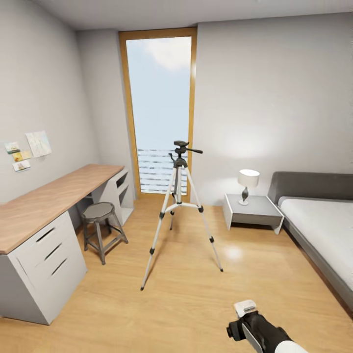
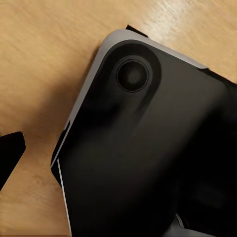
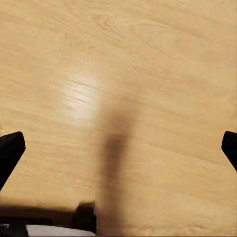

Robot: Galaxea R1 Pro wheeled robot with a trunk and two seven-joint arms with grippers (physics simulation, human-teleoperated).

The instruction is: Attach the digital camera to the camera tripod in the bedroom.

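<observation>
Ahead, the camera tripod stands on the wood floor.

right arm raised low in front, right wrist jaws spread wide, nothing between them

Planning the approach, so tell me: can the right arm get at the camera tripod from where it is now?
Probably not yet. The camera tripod stands well off across bare wood floor, far from the right arm. Nothing blocks the way.

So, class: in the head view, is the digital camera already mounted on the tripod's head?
No. The camera tripod stands on the wood floor with its black head bare.
</observation>
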